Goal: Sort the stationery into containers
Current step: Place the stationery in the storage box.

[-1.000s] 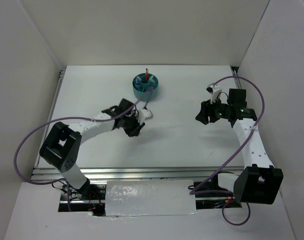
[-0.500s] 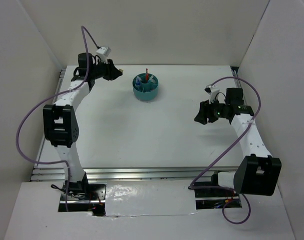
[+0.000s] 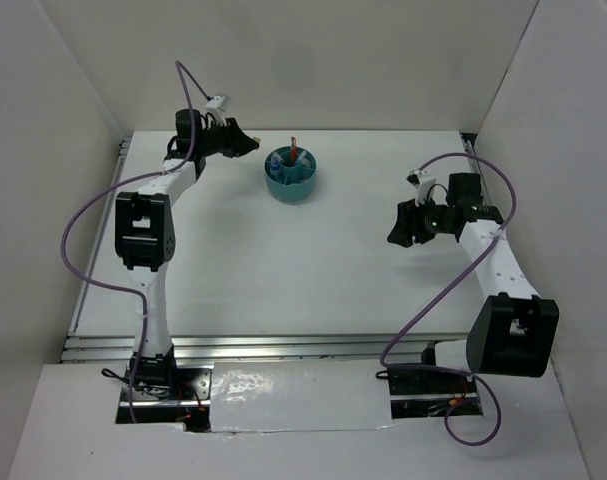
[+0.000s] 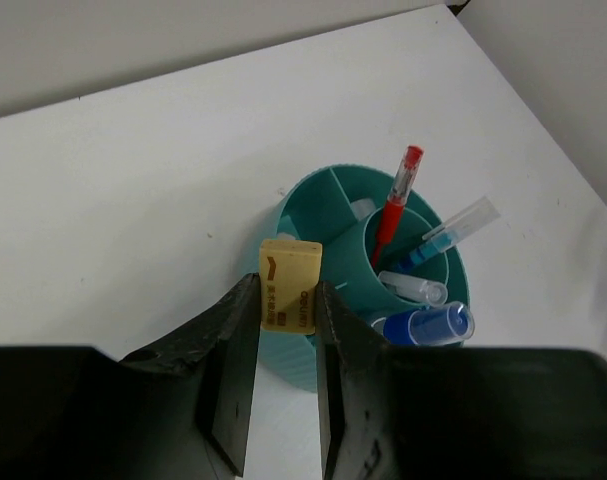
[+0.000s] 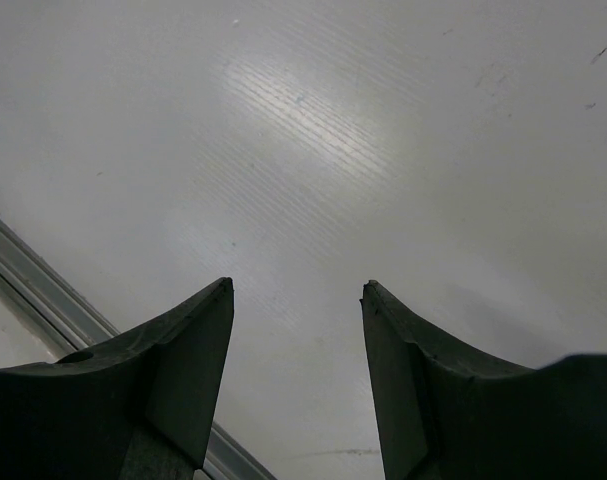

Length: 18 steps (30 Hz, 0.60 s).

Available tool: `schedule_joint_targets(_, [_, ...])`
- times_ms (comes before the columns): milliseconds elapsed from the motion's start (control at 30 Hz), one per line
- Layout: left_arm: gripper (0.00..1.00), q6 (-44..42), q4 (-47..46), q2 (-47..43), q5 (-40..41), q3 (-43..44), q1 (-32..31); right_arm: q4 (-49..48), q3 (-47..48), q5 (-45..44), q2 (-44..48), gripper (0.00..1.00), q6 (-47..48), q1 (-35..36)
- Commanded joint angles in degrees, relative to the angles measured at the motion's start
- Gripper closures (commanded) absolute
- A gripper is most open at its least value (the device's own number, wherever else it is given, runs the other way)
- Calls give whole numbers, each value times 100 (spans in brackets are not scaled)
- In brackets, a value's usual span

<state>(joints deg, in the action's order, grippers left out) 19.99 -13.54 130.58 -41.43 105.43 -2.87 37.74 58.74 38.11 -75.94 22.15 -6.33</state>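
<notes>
One tan block pinched tight in left gripper, raised beside teal organiser — lined up for an outer compartment, likely. Right gripper part open, holding nothing, over table — out of the way.

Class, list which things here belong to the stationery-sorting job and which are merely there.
Job: tan eraser, left gripper holding it, teal organiser, red pen, blue pens.
Merely there: table, purple cables, white walls.
</notes>
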Motion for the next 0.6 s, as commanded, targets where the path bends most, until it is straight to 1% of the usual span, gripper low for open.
schedule_joint_targets(0, [83, 128, -475, 142, -172, 391, -134, -47, 322, 21, -61, 39, -18, -44])
schedule_joint_targets(233, [83, -118, 9, 529, -102, 918, -336, -38, 331, 4, -79, 39, -9, -44])
schedule_joint_targets(400, [82, 66, -78, 670, -32, 1006, -380, -30, 270, -31, -52, 39, 8, -44])
schedule_joint_targets(567, [80, -65, 44, 758, 21, 1059, -451, 6, 331, -40, -79, 39, 44, -53])
